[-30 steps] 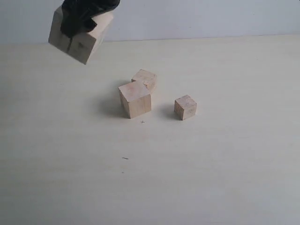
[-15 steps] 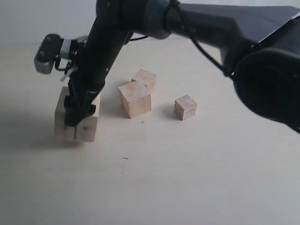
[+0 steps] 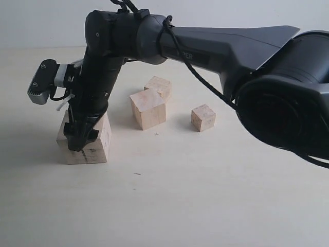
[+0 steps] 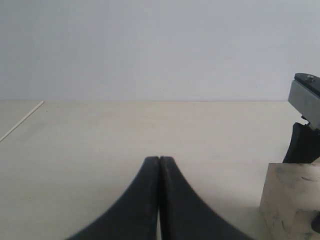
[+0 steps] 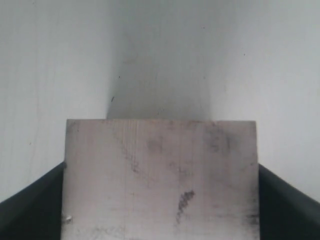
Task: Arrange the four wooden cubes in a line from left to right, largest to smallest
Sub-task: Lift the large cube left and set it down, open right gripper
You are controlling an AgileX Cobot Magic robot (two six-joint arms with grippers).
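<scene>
The largest wooden cube [image 3: 90, 146], marked with dark scuffs, rests on the table at the left. My right gripper [image 3: 82, 135] reaches across from the right and is shut on it. In the right wrist view the cube [image 5: 160, 175] fills the gap, with a black finger [image 5: 30, 210] against each side. The second-largest cube [image 3: 148, 109] stands mid-table, a smaller cube [image 3: 159, 85] touches it from behind, and another small cube [image 3: 203, 118] stands apart on the right. My left gripper [image 4: 159, 162] is shut on nothing, held well above bare table, with the big cube [image 4: 292, 202] off to one side.
The right arm [image 3: 216, 46] stretches across the back of the table above the three loose cubes. A pale wall [image 3: 231, 15] closes the far edge. Small dark marks [image 3: 137, 174] dot the tabletop in front.
The right gripper brought the largest cube down from high at the back left onto the table, where it now sits flat. The other three cubes have not moved.
</scene>
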